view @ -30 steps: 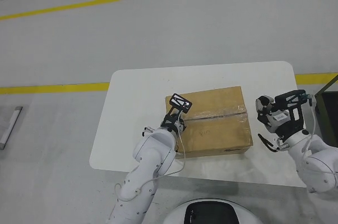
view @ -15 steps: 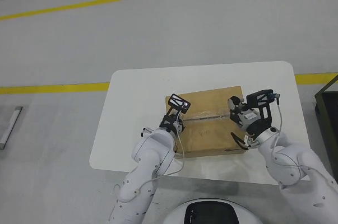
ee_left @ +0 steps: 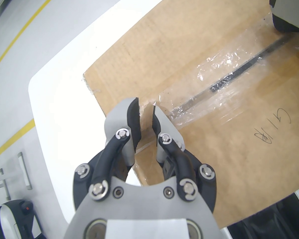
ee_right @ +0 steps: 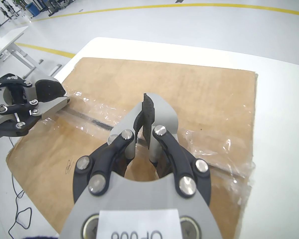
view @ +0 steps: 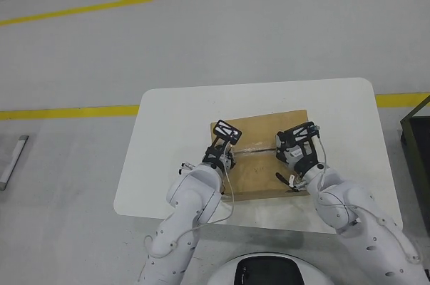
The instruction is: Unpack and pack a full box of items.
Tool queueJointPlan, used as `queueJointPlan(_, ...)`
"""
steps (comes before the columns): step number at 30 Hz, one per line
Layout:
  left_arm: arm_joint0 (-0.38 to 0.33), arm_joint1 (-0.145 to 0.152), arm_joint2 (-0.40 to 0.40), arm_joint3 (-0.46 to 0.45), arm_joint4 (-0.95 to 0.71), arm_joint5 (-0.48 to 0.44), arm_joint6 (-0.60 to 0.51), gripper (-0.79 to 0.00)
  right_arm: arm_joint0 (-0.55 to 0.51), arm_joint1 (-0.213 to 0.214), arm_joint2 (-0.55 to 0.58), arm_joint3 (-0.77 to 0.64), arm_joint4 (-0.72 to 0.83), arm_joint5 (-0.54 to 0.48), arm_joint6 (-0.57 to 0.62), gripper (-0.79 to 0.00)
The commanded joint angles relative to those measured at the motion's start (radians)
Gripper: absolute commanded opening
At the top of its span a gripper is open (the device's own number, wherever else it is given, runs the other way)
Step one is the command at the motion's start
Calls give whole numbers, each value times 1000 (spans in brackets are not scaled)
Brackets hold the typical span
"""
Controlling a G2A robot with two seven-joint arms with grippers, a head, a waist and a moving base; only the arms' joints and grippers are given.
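brown cardboard box (view: 272, 125), clear shiny tape (ee_left: 221, 60) over dark seam (ee_left: 239, 72), black pen scribble (ee_left: 272, 128). white table (view: 172, 128). pale grey floor (view: 58, 57), yellow lines (view: 58, 112). left gripper (ee_left: 146, 115) and right gripper (ee_right: 145, 115): grey metal, black pads (ee_left: 134, 119).

You are looking at a box (view: 264, 128) of plain matt brown cardboard. Its seam is covered by clear, glossy plastic tape (ee_left: 221, 68) that lies wrinkled and catches the light. The tabletop (view: 172, 128) under it is smooth and white with a soft sheen. The left gripper (ee_left: 146, 115) and the right gripper (ee_right: 147, 108) both have matt grey, metal-looking fingers, shiny rivets and rough black pads (ee_left: 134, 120).
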Motion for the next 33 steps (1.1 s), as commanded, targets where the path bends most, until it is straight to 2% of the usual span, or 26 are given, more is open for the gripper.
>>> queueJointPlan(1, 1, 0, -2, -3, -1, -2, -2, 0, 1, 0, -3, 6, -17, 2, -3, -785)
queueJointPlan(11, 17, 5, -47, -73, -10, 2, -17, 0, 6, -4, -20, 9, -71, -1, -9, -785)
queueJointPlan(22, 67, 16, -137, -162, -35, 7, -38, 0, -20, -3, 3, -65, -108, 1, -20, -785)
queueJointPlan(33, 95, 25, -200, -221, -51, 11, -19, 0, -10, -9, -2, -10, -129, 23, -17, -785)
